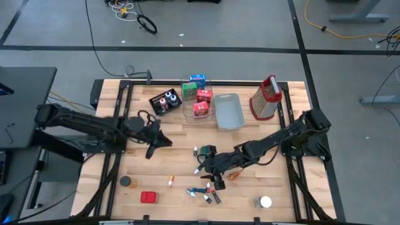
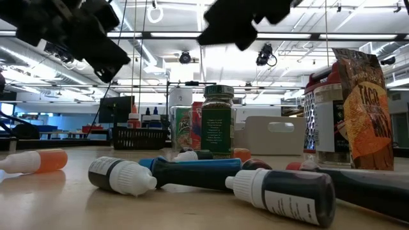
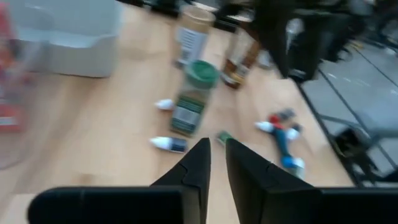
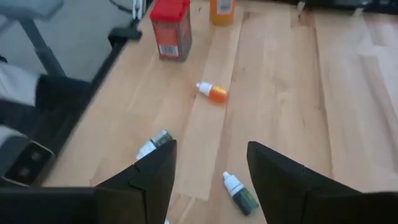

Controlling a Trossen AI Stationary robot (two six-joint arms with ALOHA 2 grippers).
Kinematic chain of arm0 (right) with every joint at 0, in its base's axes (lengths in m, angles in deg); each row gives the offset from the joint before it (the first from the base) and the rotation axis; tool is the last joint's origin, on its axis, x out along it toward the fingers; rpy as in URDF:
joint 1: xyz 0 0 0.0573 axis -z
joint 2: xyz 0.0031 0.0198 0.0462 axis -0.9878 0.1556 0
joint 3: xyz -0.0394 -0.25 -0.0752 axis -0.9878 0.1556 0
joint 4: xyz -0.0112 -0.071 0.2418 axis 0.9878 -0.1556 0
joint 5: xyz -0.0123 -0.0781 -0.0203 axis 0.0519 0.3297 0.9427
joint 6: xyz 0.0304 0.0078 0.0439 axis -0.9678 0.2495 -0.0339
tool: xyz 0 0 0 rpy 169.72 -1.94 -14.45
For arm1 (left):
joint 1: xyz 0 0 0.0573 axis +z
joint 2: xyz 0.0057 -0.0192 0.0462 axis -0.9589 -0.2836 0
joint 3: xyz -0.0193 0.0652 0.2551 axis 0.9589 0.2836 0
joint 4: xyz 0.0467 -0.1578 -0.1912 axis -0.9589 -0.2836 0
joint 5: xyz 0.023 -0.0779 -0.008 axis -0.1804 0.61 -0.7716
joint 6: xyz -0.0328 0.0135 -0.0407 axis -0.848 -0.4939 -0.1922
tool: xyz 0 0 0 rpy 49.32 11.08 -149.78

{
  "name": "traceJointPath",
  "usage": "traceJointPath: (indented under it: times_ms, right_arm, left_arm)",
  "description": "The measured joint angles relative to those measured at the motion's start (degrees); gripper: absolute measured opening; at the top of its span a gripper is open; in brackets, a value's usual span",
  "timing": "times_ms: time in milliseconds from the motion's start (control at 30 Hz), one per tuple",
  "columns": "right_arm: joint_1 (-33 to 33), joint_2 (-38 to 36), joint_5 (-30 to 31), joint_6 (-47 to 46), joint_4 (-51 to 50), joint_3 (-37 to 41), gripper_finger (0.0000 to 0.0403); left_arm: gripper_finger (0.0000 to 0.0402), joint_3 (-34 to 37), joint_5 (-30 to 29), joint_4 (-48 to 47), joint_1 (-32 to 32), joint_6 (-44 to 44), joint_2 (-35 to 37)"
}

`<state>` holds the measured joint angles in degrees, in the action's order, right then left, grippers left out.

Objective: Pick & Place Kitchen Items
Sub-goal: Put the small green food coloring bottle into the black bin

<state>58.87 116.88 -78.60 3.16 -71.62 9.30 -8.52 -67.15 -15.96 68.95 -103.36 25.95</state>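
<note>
On table, tiny bottles [image 1: 201,190] (coloured caps)

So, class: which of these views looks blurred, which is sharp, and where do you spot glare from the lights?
Left wrist view: smeared throughout, the green-capped jar soft-edged. Right wrist view: sharper, the orange dropper bottle crisp. Low view: the near black bottle is clear, ceiling strip lights glare bright, and the arms overhead are dark silhouettes. High view: evenly lit, with soft shadows.

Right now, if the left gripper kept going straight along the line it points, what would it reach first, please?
Most likely the green-lidded spice jar standing ahead of the shut left gripper; a small dark dropper bottle lies nearer but slightly off the line. Depth is hard to judge.
</note>
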Motion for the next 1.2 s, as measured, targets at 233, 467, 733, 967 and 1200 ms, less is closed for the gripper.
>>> traceJointPath:
  times_ms: [233,467,733,967,1200]
  right_arm:
    - [0.09,4.53,0.04,2.11,3.05,0.0,0.0206]
    - [0.72,9.75,0.99,3.95,3.11,0.0,0.0206]
    - [3.83,14.96,1.56,2.32,2.98,0.0,0.0206]
    - [4.93,15.81,1.46,5.57,2.77,0.0,0.0206]
    - [4.98,16.63,-1.39,4.92,2.69,0.01,0.0196]
  left_arm:
    - [0.0084,0.0,-9.02,-0.19,-6.26,0.3,0.0]
    - [0.0087,0.0,-13.32,0.0,-6.41,3.1,0.0]
    - [0.0087,0.0,-13.55,-0.02,-6.39,3.15,0.0]
    - [0.0087,0.0,-13.46,-0.11,-6.37,4.63,0.0]
    - [0.0087,-0.02,-13.43,-0.17,-6.38,4.59,0.0]
